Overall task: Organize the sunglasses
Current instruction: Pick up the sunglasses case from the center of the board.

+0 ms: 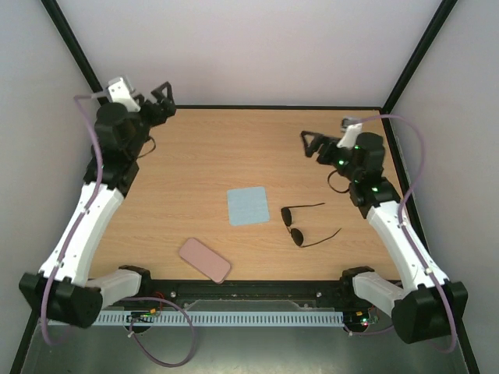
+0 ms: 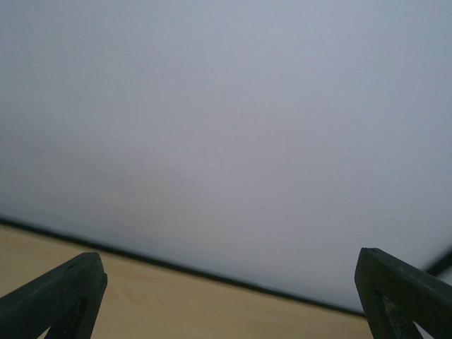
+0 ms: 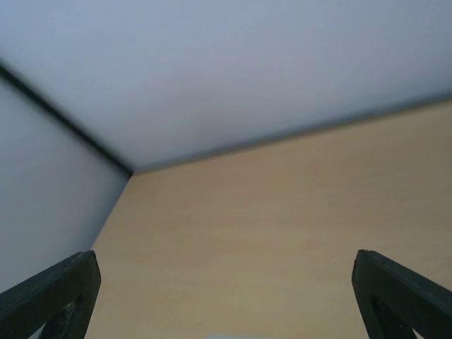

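Lying well apart from the wide-open left gripper (image 1: 161,97), the sunglasses (image 1: 293,226) sit nearer the right gripper (image 1: 309,146), also wide-open.

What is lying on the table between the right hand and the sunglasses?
Nothing. In the top view, only bare table separates the right hand from the sunglasses.

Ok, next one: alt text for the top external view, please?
A small pair of dark wire-framed sunglasses lies unfolded on a wooden table, right of a light blue square cloth, with a pink oblong case nearer the front edge. The left gripper and right gripper hang open toward the far side, holding nothing.
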Controlling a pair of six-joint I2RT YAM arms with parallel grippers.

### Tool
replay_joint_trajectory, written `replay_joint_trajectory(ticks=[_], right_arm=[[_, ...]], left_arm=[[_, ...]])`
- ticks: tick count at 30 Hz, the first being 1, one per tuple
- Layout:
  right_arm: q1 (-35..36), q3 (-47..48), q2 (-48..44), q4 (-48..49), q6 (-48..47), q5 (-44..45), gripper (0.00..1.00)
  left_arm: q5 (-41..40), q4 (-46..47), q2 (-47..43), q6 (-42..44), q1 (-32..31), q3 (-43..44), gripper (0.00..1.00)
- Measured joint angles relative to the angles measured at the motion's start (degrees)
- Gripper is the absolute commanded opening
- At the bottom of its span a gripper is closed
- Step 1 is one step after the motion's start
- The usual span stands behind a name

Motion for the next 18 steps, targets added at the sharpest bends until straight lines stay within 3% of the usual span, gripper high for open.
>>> replay_joint_trajectory(ticks=[3,6,9,14,18], right_arm=[[6.6,1.9,3.7,-7.6,3.0,-2.9,0.99],[21.3,3.8,6.9,-15.2,3.9,-0.4,0.98],[34.3,5.0,8.9,-21.3,5.0,2.7,0.99],[50.7,6.4,15.7,-27.9,6.7,11.8,0.99],[58.9,6.8,24.3,-30.6,7.3,16.9,0.99]], left_arm=[[12.1,-3.4,-5.3,-7.6,4.2,-5.2,1.00],[23.4,-6.5,-6.6,-12.0,10.2,-9.6,1.00],[29.4,-11.6,-7.7,-13.6,11.5,-12.0,1.00],[32.9,-20.2,-16.8,-15.2,11.1,-14.3,1.00],[33.0,-26.5,-23.6,-15.1,10.9,-16.1,0.99]])
